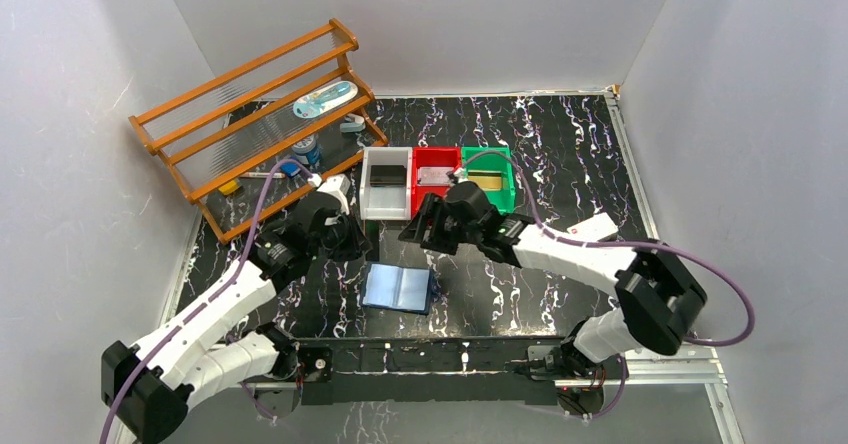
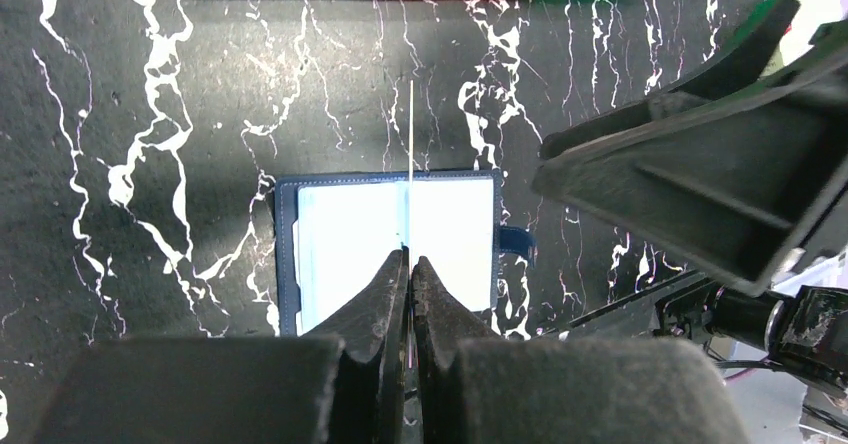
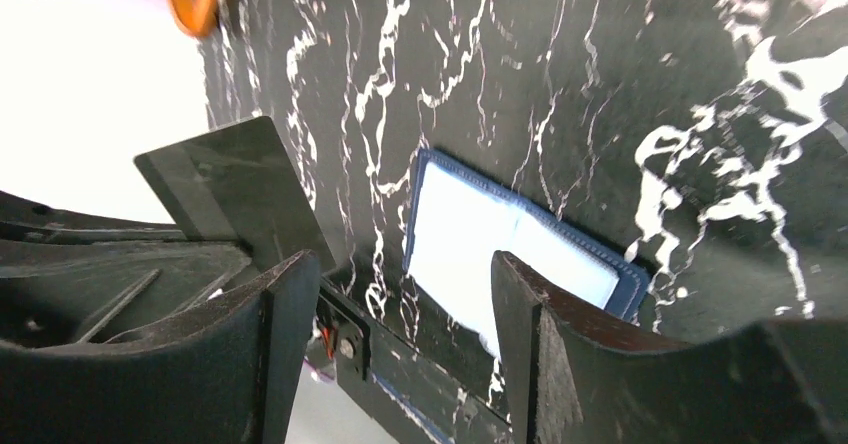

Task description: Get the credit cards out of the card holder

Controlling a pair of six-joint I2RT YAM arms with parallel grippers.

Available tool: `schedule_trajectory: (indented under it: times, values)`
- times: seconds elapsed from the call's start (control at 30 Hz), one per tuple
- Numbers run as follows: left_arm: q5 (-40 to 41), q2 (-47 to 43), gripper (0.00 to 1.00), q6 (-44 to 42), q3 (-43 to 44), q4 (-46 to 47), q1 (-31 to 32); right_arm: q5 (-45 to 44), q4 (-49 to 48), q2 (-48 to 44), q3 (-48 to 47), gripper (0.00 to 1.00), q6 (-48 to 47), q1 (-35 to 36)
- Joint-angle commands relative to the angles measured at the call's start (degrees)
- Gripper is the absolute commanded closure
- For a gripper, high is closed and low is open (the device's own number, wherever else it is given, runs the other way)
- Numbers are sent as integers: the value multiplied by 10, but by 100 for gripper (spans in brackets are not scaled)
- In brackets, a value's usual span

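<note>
The left gripper (image 2: pixel 410 257) has its fingers pressed together on a thin card (image 2: pixel 411 144) seen from its edge, up over the open card holder (image 2: pixel 340 244); the right gripper (image 3: pixel 400 274) has its fingers wide apart with nothing in them. The card holder lies flat on the black table (image 2: pixel 150 114), blue side up; a black card (image 1: pixel 386 175) lies in the white bin (image 1: pixel 370 202)

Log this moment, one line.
left jaws: shut on credit card | right jaws: open, empty | card holder: lying open | binned: black card, silvery card, gold card

Left arm (image 1: pixel 215 309), jaws tight together; right arm (image 1: pixel 570 254), jaws wide apart.
</note>
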State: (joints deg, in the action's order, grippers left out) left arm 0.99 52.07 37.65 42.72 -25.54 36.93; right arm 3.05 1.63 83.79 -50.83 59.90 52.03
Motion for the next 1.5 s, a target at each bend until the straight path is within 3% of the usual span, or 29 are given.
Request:
schedule_trajectory:
  times: [0.0,0.23,0.4,0.57,0.8,0.93,1.13,1.47]
  values:
    - [-8,30,100,-35,50,2,-5,-15,-128,-56,46,28,-7,-39]
    - [-168,69,100,-74,74,39,-76,108,-197,-56,59,31,-8,-106]
    - [-275,93,100,-99,91,59,-116,211,-320,-40,95,32,42,-133]
    - [-404,119,100,-99,109,88,-140,276,-316,-17,86,32,40,-137]
    - [-504,121,100,-58,98,155,-163,342,-411,21,64,53,74,-142]
    - [-522,129,100,-49,91,165,-178,341,-421,20,64,61,77,-152]
    - [-532,133,100,-49,94,172,-216,354,-416,10,72,62,70,-169]
    - [-398,233,100,-195,230,42,-221,318,-300,-29,75,42,15,-186]
